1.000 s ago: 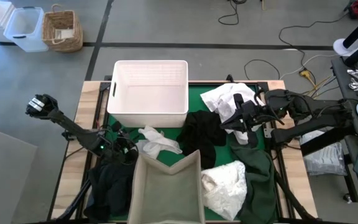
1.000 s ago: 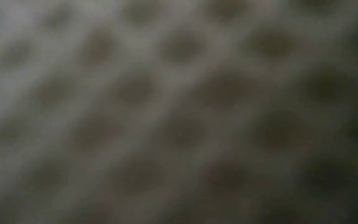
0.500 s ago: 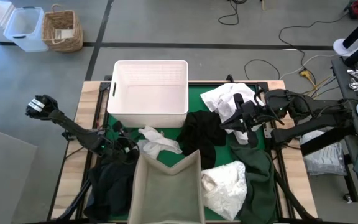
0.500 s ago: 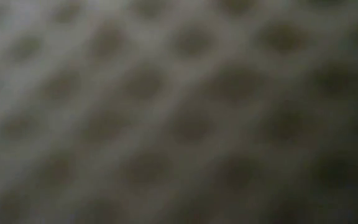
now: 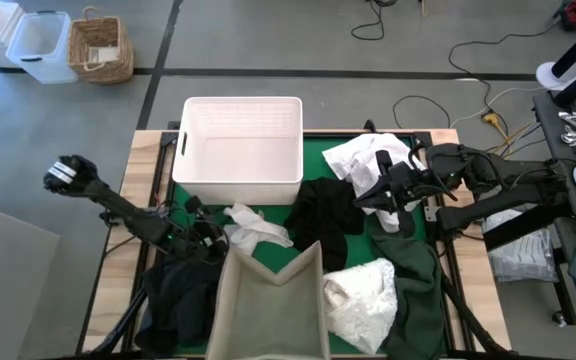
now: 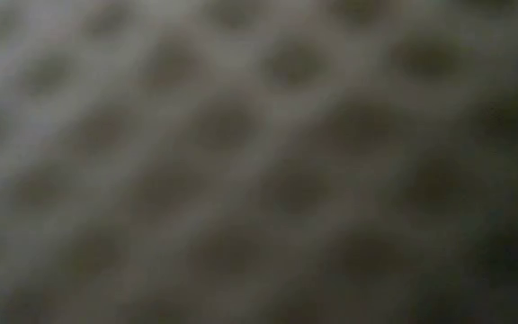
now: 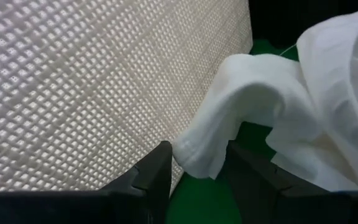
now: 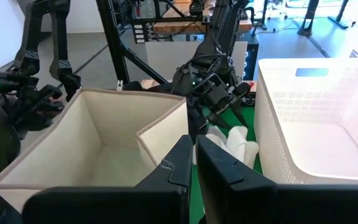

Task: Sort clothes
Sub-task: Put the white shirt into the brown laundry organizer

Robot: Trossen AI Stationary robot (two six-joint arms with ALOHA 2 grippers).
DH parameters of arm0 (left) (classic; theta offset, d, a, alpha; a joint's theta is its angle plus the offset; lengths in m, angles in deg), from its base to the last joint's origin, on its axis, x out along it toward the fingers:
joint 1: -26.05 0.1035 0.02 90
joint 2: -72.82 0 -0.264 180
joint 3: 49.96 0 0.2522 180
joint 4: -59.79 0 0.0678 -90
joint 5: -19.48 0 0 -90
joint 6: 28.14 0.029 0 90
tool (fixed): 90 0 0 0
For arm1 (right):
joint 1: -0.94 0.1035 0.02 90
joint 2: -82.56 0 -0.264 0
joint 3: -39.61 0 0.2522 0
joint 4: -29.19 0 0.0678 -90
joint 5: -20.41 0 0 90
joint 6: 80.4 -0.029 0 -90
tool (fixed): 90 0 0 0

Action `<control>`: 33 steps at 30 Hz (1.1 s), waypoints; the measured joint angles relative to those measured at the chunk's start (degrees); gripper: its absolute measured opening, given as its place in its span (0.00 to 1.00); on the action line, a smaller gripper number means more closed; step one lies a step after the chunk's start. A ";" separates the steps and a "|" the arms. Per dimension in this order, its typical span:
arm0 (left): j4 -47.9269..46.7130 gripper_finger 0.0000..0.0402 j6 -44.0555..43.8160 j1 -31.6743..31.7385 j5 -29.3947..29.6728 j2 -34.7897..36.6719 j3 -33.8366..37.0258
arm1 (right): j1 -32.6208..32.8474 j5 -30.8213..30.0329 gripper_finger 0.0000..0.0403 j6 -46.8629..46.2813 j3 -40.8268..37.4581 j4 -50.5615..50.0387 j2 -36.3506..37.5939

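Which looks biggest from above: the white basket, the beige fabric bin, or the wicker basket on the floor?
1. White basket
2. Beige fabric bin, nearly alike and partly cut off, so unsure
3. Wicker basket, clearly smallest

The low view is wholly blurred — only a mesh pattern fills it. At 6 o'clock, the beige bin point(image 5: 268, 305) and dark garment point(image 5: 181, 305) are cut off — by the high view's edge.

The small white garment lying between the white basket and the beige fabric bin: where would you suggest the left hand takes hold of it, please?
Probably the rounded folded edge of the small white garment that faces the left hand. That fold stands raised off the green mat beside the white basket, and the open fingers already flank it, so approach level from the garment's left.
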 joint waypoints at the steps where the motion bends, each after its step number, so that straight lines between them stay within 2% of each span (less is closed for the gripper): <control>1: 0.14 0.33 0.01 0.07 -0.01 -0.47 0.00 | 0.00 0.00 0.03 -0.02 0.00 0.00 0.00; 10: 1.80 0.29 0.23 0.17 0.30 -2.42 0.00 | 0.00 0.01 0.03 -0.04 -0.02 -0.11 0.00; 13: 1.86 0.22 0.38 0.17 0.42 -2.47 0.00 | 0.00 0.00 0.03 0.00 -0.02 -0.16 0.00; 18: 2.08 0.03 0.36 0.19 0.54 -2.47 0.00 | 0.00 0.00 0.03 0.09 -0.08 -0.19 0.00; 25: 2.26 0.01 -0.08 0.19 1.02 -2.36 -0.24 | 0.00 0.01 0.03 0.68 -0.47 -0.36 0.00; 33: 0.84 0.00 1.39 0.21 -0.77 -1.94 -4.28 | 0.00 0.01 0.03 0.87 -0.59 -1.43 0.00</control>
